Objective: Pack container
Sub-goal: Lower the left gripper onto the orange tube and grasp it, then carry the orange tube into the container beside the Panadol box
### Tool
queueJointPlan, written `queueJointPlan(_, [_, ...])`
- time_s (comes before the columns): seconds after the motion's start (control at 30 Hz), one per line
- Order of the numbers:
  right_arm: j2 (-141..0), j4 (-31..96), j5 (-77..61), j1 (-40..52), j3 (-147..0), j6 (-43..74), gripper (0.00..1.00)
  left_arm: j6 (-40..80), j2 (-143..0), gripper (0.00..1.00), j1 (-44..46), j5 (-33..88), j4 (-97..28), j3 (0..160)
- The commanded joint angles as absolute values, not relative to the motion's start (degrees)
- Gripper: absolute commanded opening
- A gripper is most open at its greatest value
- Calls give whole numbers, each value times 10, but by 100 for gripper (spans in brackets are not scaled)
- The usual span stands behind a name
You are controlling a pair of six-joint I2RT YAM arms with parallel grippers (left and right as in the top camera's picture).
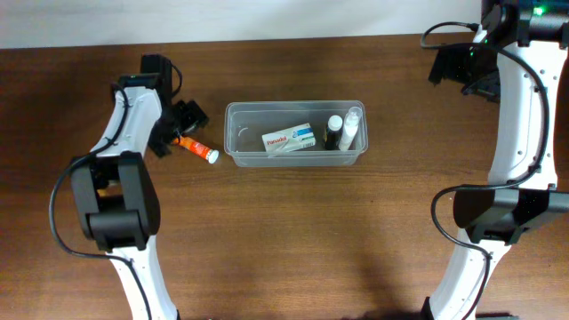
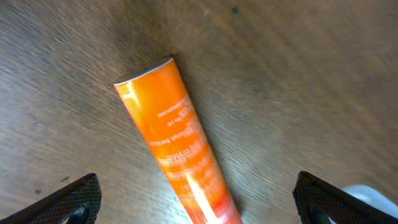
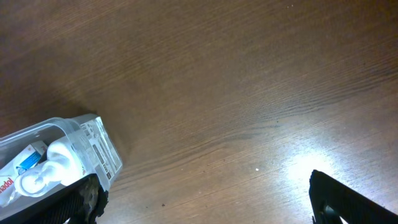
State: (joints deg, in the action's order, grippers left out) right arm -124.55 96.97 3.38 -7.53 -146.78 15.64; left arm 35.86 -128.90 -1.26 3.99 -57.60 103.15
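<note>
The clear plastic container (image 1: 294,158) stands at the table's middle. It holds a white and blue box (image 1: 289,140), a dark bottle (image 1: 332,132) and a white bottle (image 1: 351,130). Its corner shows in the right wrist view (image 3: 93,146). An orange tube with a white cap (image 1: 196,148) lies on the table left of the container. My left gripper (image 1: 182,124) hangs open right over the tube (image 2: 180,149), one finger on each side, not touching it. My right gripper (image 1: 462,67) is open and empty at the far right, away from the container.
The dark wooden table (image 1: 293,240) spreads all round the container. The left arm's base (image 1: 116,213) stands at the left and the right arm's base (image 1: 498,213) at the right.
</note>
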Motion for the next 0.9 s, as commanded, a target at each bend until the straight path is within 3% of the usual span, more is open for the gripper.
queueJointPlan(0.0, [-1233, 971, 32, -76, -1474, 155, 98, 360, -1316, 99, -12, 32, -581, 1023])
queueJointPlan(0.23, [-1233, 971, 32, -76, -1474, 155, 98, 334, -1333, 98, -12, 31, -592, 1023])
queueJointPlan(0.3, [-1233, 971, 32, -76, -1474, 155, 98, 315, -1334, 94, -11, 32, -595, 1023])
queueJointPlan(0.57, [-1233, 971, 32, -76, -1474, 155, 98, 220, -1334, 45, -8, 31, -609, 1023])
queueJointPlan(0.73, [-1233, 971, 32, -76, -1474, 155, 98, 209, -1334, 32, -8, 15, -609, 1023])
queueJointPlan(0.87, [-1233, 971, 32, -76, -1474, 155, 99, 196, -1334, 31, -8, 6, -609, 1024])
